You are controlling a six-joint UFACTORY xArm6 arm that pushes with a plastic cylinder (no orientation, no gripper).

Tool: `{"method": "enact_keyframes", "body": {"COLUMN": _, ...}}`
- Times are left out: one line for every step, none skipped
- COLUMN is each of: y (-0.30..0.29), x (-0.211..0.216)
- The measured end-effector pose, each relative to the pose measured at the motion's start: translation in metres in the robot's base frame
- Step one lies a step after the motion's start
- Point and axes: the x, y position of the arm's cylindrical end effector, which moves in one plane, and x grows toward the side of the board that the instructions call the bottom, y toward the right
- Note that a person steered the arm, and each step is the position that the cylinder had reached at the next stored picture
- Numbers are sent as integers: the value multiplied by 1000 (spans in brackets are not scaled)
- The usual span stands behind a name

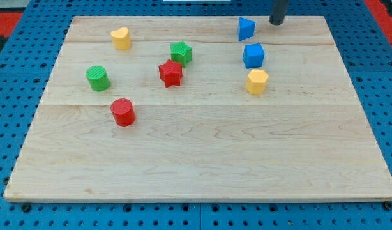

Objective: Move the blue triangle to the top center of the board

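Observation:
The blue triangle [246, 29] stands near the board's top edge, right of centre. My tip [276, 22] is at the view's top, just right of the blue triangle, with a small gap between them. A blue cube [253, 55] sits below the triangle, and a yellow hexagonal block [256, 82] sits below the cube.
A green star [180, 52] and a red star [171, 73] lie near the board's upper middle. A yellow heart [120, 38] is at the upper left, a green cylinder [98, 78] at the left, a red cylinder [123, 112] below it. The wooden board [202, 160] lies on blue pegboard.

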Motion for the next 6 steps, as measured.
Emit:
{"method": "enact_keyframes", "body": {"y": -28, "x": 0}}
{"method": "enact_keyframes", "body": {"y": -49, "x": 0}}
{"method": "enact_keyframes", "body": {"y": -27, "x": 8}}
{"method": "enact_keyframes", "body": {"y": 0, "x": 28}}
{"method": "enact_keyframes", "body": {"y": -70, "x": 33}}
{"method": "enact_keyframes", "body": {"y": -130, "x": 28}}
